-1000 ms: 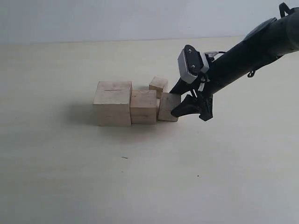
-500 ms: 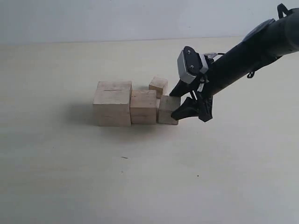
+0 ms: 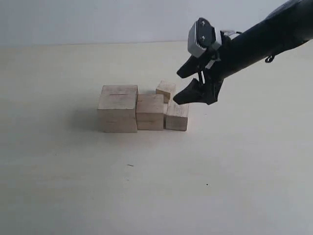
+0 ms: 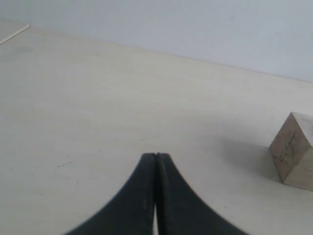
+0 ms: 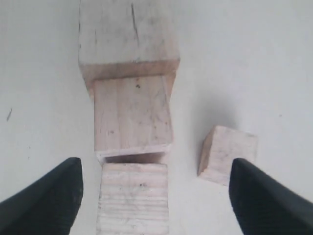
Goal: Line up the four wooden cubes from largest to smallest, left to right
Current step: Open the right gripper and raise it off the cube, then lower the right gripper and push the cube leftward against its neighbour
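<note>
Three wooden cubes stand in a row, touching: the largest cube [image 3: 117, 110] [image 5: 127, 34] with a dark slit on top, the second cube [image 3: 150, 112] [image 5: 133, 112], then the third cube [image 3: 177, 117] [image 5: 133, 198]. The smallest cube [image 3: 166, 90] [image 5: 227, 152] sits apart behind the row, near the third cube. My right gripper [image 3: 177, 88] [image 5: 156, 169] hangs open above the third and smallest cubes, holding nothing. My left gripper [image 4: 156, 155] is shut and empty, high over bare table. One wooden cube [image 4: 296, 156] shows at the edge of the left wrist view; which one is unclear.
The pale table [image 3: 146, 186] stretches wide in front of and to both sides of the row. A light wall [image 3: 98, 19] bounds the far edge. The left arm is outside the exterior view.
My right gripper has risen almost straight up off the third cube, with its jaws apart. The third cube stays on the table against the second.
</note>
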